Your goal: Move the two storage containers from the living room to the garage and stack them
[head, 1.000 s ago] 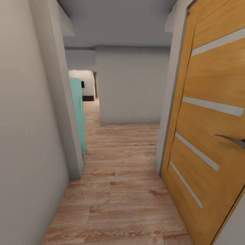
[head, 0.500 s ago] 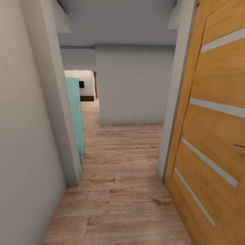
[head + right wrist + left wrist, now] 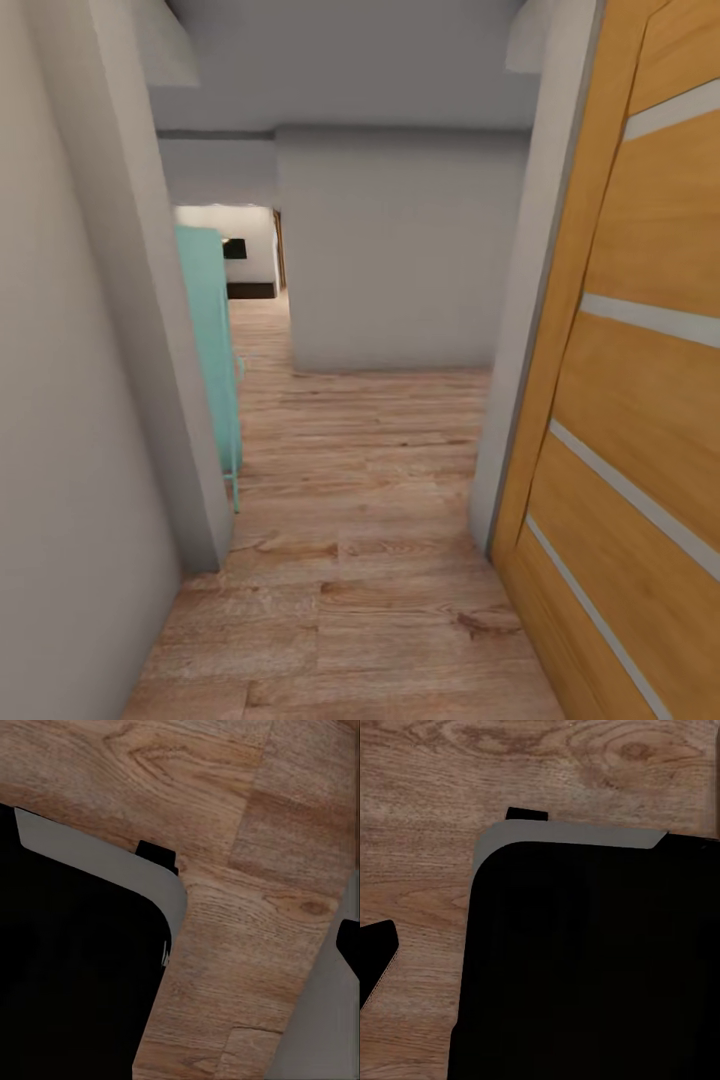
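The two storage containers are out of view, and so is the garage. I look down a narrow hallway with a light wood-plank floor [image 3: 370, 560]. In the left wrist view a dark fingertip [image 3: 375, 960] shows at the frame's edge, over wood planks and beside my black base [image 3: 585, 967]. In the right wrist view another dark fingertip [image 3: 349, 945] shows at the edge, with my black base [image 3: 75, 967] and the wood floor [image 3: 225, 870] beneath. Nothing is seen between the fingers; whether they are open or shut is unclear.
An orange wooden door [image 3: 630, 400] stands open close on my right. A grey wall corner [image 3: 150, 350] juts in on the left, with a teal panel [image 3: 210, 340] behind it. A grey wall [image 3: 390, 260] closes the hallway ahead; an opening [image 3: 240, 250] leads past it on the left.
The whole view has shifted forward along the hallway: the door and left wall corner loom larger, and the door handle has slid out of the picture on the right.
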Controlling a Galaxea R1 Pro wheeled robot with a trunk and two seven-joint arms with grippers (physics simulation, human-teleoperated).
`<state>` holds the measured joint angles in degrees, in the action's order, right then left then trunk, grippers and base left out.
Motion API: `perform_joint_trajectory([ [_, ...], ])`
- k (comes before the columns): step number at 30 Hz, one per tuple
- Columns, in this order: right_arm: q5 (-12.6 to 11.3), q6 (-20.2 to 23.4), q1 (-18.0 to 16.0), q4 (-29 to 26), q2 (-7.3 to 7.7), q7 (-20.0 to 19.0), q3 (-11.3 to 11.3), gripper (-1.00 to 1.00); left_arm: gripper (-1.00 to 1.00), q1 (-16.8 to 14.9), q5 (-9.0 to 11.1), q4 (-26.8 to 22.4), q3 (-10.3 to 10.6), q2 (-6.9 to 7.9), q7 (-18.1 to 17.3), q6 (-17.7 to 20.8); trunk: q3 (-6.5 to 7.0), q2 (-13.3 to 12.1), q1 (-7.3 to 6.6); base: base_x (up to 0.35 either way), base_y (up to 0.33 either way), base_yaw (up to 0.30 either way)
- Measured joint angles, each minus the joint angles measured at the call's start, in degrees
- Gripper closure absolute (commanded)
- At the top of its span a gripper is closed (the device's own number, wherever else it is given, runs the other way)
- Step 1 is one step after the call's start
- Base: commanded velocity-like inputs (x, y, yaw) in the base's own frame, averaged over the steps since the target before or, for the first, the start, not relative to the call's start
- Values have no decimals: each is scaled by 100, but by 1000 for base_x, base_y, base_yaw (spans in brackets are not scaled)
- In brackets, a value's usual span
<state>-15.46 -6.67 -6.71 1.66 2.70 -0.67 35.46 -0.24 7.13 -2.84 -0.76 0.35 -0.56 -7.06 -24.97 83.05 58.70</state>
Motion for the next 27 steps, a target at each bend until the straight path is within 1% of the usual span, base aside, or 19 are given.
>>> perform_joint_trajectory([
  [27, -2, 8, 0, -1, -37, -2, 6, -100, -100, 0, 7, 0, 8, 0, 0, 12, 0, 0, 0, 321, 0, 0],
])
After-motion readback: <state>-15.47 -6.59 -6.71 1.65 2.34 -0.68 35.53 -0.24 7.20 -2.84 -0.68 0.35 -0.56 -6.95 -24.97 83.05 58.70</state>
